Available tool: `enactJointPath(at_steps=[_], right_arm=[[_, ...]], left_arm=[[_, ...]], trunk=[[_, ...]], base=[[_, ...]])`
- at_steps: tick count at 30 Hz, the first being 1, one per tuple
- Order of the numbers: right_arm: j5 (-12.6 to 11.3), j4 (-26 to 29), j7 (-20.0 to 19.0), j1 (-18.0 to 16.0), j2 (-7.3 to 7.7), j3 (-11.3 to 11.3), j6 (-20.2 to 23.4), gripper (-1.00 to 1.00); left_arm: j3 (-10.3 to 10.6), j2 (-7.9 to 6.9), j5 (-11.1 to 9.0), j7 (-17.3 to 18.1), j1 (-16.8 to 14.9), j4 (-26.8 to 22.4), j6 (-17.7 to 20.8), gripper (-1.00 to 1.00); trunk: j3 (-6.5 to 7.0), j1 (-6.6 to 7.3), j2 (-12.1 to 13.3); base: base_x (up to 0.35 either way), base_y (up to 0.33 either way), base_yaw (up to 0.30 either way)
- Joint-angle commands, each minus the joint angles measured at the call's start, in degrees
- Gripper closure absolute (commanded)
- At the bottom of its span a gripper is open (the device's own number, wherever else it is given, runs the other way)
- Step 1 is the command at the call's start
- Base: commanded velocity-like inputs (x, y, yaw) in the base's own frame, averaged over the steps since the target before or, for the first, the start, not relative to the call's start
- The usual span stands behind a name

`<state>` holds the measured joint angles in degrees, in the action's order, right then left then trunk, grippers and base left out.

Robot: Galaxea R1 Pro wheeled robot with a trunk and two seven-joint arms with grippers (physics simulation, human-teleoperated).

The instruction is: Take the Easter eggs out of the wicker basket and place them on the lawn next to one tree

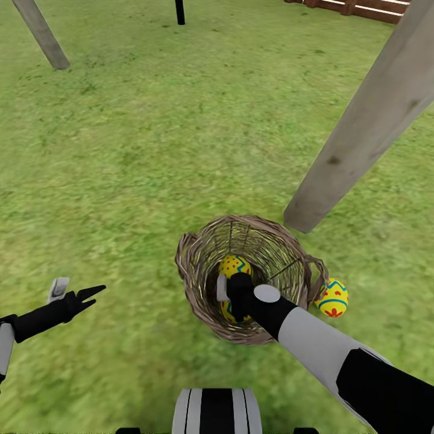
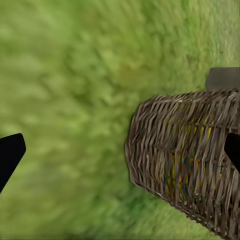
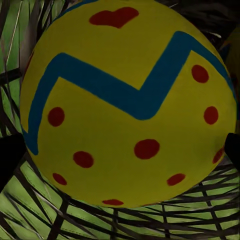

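A thin black trunk (image 1: 179, 11) is seen standing at the far edge of the head view, near the middle. A stretch of brown horizontal-slat wooden fence (image 1: 361, 8) is seen at the far right corner, with pale gaps showing between its slats.

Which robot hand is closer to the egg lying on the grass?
The right. The right gripper is down inside the wicker basket, just beside the egg on the grass. The left gripper hovers over the lawn, to the left of the basket.
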<state>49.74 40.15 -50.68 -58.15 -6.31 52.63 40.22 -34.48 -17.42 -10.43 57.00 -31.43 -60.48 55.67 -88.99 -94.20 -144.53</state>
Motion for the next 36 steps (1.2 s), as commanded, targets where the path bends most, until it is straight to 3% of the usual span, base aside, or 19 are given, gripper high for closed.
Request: enactJointPath(at_steps=[1,10,11,23,36], right_arm=[[0.5,0.0,-0.4,0.0,-0.05,0.1,0.1,-1.0],[0.6,-0.4,-0.4,0.0,-0.21,0.2,0.2,-1.0],[0.6,-0.5,-0.4,0.0,-0.2,0.2,0.2,1.0],[0.7,-0.7,-0.5,0.0,-0.27,0.2,0.2,1.0],[0.7,-0.7,-0.6,0.0,-0.28,0.2,0.2,1.0]], left_arm=[[-0.1,0.05,0.1,0.2,0.0,0.0,0.2,-1.0],[-0.1,0.11,0.1,0.2,0.0,0.0,0.2,-1.0],[-0.1,0.11,0.1,0.2,0.0,0.0,0.2,-1.0],[-0.1,0.36,0.1,0.2,0.0,0.0,0.3,-1.0],[-0.3,0.28,-0.9,0.2,0.0,-0.1,0.2,-1.0]], trunk=[[-0.04,0.01,0.0],[-0.92,-0.09,-0.1],[-0.92,-0.09,-0.1],[-2.69,-0.3,-0.2],[-1.59,-0.17,-0.1]], base=[[0.0,0.0,0.0],[0.0,0.0,0.0],[0.0,0.0,0.0],[0.0,0.0,0.0],[0.0,0.0,0.0]])
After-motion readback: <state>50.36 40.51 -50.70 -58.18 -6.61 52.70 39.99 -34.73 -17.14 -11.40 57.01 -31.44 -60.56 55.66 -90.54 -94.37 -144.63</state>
